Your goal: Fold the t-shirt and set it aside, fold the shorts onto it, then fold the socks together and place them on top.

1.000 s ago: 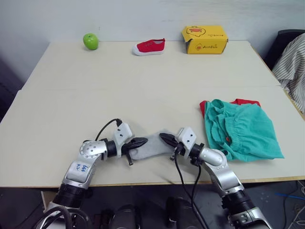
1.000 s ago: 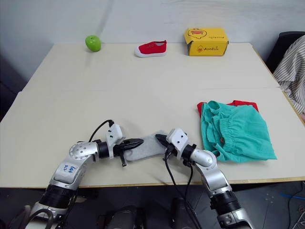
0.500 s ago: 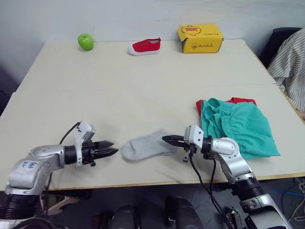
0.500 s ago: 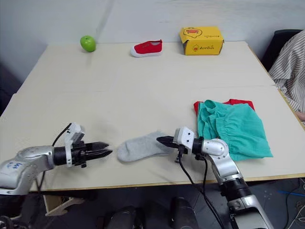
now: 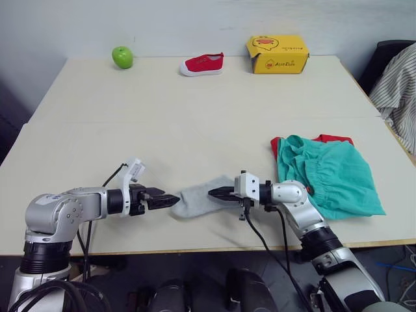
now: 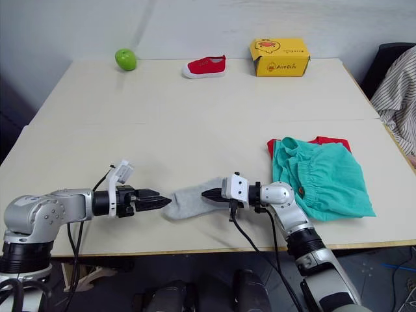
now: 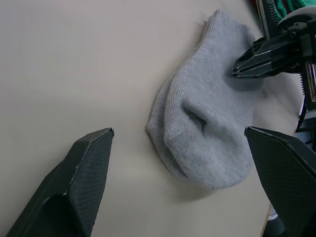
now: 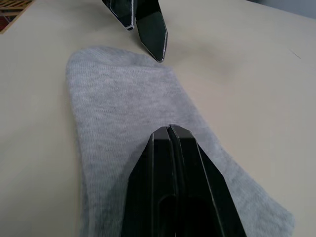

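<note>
Near the table's front edge [image 5: 195, 244] lie the socks [image 5: 198, 199], a light grey pair stacked into one flat lump, soft ribbed knit, one rounded end toward my left gripper [image 5: 170, 199]. Half a second ago my left gripper was a little further to the left; now it has come back in and its tips sit just beside the socks' left end. In the left wrist view its fingers [image 7: 74, 187] are spread wide, holding nothing. My right gripper [image 5: 213, 192] has slid further onto the socks from the right; its fingers [image 8: 170, 163] are pressed together, tips resting on the fabric, pinning not gripping as far as I can tell. Judgement: socks look already paired, so folding their left end over toward my right gripper is next. The teal shorts [image 5: 328, 174] lie folded to the right, on the red t-shirt [image 5: 333, 138], whose edge peeks out behind. Far edge: green apple [image 5: 122, 56], red shoe [image 5: 203, 64], yellow box [image 5: 277, 54].
</note>
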{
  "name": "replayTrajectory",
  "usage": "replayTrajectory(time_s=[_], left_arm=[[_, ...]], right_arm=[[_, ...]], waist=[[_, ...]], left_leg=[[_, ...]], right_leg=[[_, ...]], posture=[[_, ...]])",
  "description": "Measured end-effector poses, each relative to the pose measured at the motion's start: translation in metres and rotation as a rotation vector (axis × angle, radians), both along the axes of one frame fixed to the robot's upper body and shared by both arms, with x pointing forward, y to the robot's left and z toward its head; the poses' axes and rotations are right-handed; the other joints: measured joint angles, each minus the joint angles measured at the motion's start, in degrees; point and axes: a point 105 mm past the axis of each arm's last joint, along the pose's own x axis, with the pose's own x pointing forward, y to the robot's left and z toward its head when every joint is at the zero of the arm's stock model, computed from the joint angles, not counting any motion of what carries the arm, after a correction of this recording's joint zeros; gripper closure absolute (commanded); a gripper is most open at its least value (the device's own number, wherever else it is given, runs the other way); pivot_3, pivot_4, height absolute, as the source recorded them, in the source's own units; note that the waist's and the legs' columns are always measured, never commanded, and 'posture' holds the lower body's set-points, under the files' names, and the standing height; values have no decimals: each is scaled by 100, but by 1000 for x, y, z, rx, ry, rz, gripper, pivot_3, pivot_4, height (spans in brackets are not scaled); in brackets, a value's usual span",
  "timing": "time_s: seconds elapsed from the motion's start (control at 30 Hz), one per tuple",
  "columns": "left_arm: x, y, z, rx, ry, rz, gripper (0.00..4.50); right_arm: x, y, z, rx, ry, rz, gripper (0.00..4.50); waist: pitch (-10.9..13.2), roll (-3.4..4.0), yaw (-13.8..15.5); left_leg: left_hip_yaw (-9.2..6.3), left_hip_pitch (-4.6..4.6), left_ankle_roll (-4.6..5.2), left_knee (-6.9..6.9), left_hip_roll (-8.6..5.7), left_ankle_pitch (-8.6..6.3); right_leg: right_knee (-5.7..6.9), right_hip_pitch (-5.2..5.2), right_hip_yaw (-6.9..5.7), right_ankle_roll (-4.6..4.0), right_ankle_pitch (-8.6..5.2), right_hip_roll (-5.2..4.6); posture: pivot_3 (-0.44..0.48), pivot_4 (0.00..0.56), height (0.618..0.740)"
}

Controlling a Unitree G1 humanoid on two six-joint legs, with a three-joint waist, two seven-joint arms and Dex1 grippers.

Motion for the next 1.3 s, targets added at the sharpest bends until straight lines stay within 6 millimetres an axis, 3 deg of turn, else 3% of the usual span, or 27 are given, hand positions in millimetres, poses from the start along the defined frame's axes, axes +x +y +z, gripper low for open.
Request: replayTrajectory(time_s=[0.2, 0.23, 0.33, 0.7, 0.9, 1.03, 1.13, 1.3], left_arm=[[3, -11, 0, 12, -6, -22, 29], [3, -13, 0, 9, -7, -24, 213], [5, -19, -3, 4, -3, -25, 910], [-1, -28, -15, 17, 55, -39, 4488], [1, -28, -11, 6, 42, -52, 4488], [9, -29, 22, 25, -40, -131, 4488], [11, -41, 43, -8, -87, -211, 4488], [16, -69, 57, -51, -94, -331, 4488]], right_arm=[[1, -4, -5, -21, 4, -9, 4500], [1, -4, -5, -22, 1, -8, 4500], [0, -4, -5, -22, -7, -4, 4500], [-5, 6, -4, -2, -19, 37, 4500], [-6, 8, -6, -9, -17, 44, 4500], [-6, 8, -6, -15, -16, 44, 4500], [-7, 7, -7, -16, -18, 41, 4500], [-8, -1, -8, -40, -25, 28, 4500]], waist=[[-11, 5, 26], [-12, 4, 36], [-12, 4, 45], [-12, 4, -32], [-12, 4, -34], [-8, -2, -33], [-8, -2, -37], [-8, -3, -17]], left_leg=[[-6, 8, 1, 0, -5, 0], [-6, 8, 1, 0, -5, 0], [-4, 9, 1, 0, -6, 0], [-5, 4, 1, -4, -1, 0], [-5, 3, 1, -4, 0, 0], [-5, -2, -3, -3, 2, 2], [-4, -3, -3, -5, 2, 2], [-6, -5, -3, -3, -3, 2]], right_leg=[[0, 9, 0, 0, 0, -5], [0, 10, 0, 0, 0, -5], [0, 10, 2, 0, 0, -5], [-3, 5, 1, 0, 0, 0], [-3, 4, 1, 0, 0, 0], [-5, 1, -2, 0, 0, 3], [-5, 0, -1, 0, 0, 5], [-5, 0, -3, 0, 0, 5]], posture=[[0, 150, 740], [0, 150, 740], [0, 150, 740], [0, 150, 740], [0, 150, 740], [0, 150, 740], [0, 150, 740], [0, 150, 740]])
